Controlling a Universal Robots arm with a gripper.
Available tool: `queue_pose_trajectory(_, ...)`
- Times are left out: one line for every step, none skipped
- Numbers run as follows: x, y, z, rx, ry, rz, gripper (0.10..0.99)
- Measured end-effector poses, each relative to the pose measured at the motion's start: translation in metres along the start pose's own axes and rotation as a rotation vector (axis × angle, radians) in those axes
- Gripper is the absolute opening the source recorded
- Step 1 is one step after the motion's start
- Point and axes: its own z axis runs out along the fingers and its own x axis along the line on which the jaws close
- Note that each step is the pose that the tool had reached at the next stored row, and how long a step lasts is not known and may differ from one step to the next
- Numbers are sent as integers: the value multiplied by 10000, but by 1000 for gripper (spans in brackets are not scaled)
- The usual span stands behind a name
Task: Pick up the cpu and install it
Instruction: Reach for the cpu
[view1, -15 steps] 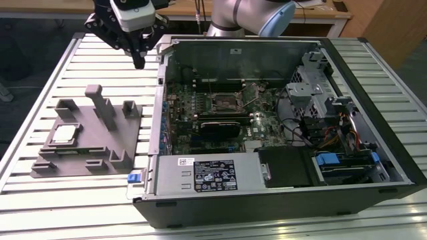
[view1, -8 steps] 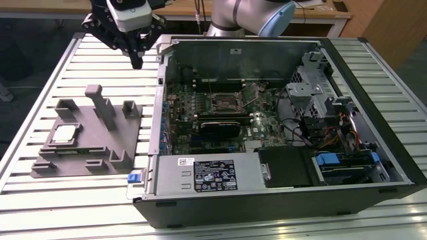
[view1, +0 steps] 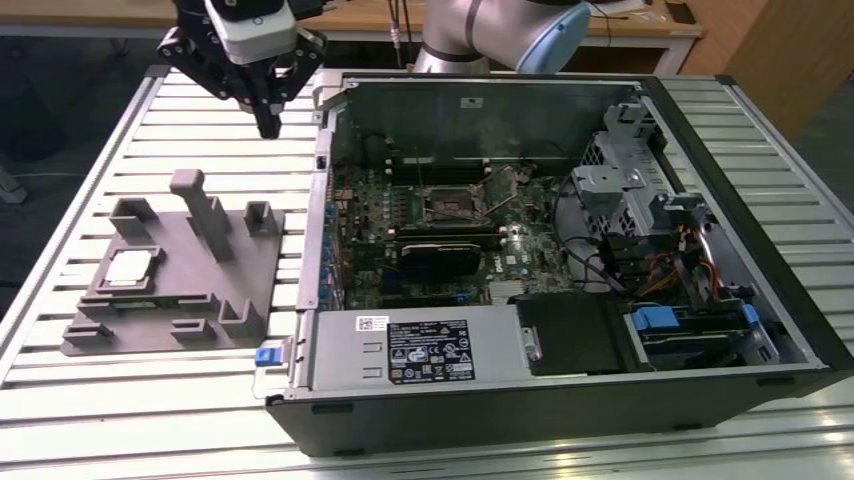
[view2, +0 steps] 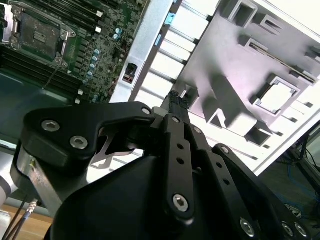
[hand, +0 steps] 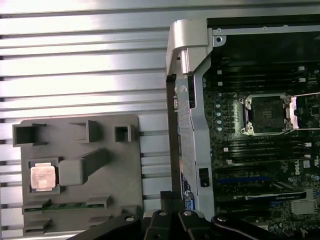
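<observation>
The cpu, a small pale silver square, lies flat in a pocket of the grey plastic tray on the exterior view's left. Both wrist views show it in that pocket, cpu and cpu. My gripper hangs well above the slatted table, beyond the tray's far edge and beside the case's left wall. Its fingers are shut together with nothing between them, as seen at the gripper and the gripper. The open cpu socket sits in the middle of the motherboard, also visible as the socket.
The open computer case lies on its side on the exterior view's right, with drive cages, cables and a black expansion card inside. Upright blocks rise from the tray. Bare table slats lie under the gripper.
</observation>
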Motion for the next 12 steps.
queue_pose_trajectory(6, 0, 0, 0, 0, 0, 106)
queue_pose_trajectory(12, -1, 0, 0, 0, 0, 106)
queue_pose_trajectory(18, -1, 0, 0, 0, 0, 106)
queue_pose_trajectory(24, -2, 0, 1, 1, 0, 106)
queue_pose_trajectory(30, -2, 1, 0, 1, 0, 106)
queue_pose_trajectory(37, -3, 1, 0, 0, 0, 106)
queue_pose_trajectory(42, -3, 1, 0, 0, 0, 106)
queue_pose_trajectory(49, -4, 1, 0, 0, 0, 106)
queue_pose_trajectory(55, -4, 2, 0, 0, 0, 106)
queue_pose_trajectory(73, -6, 2, 0, 0, 1, 106)
queue_pose_trajectory(83, -6, 2, 0, 0, 1, 106)
queue_pose_trajectory(95, -7, 2, 1, 1, 1, 106)
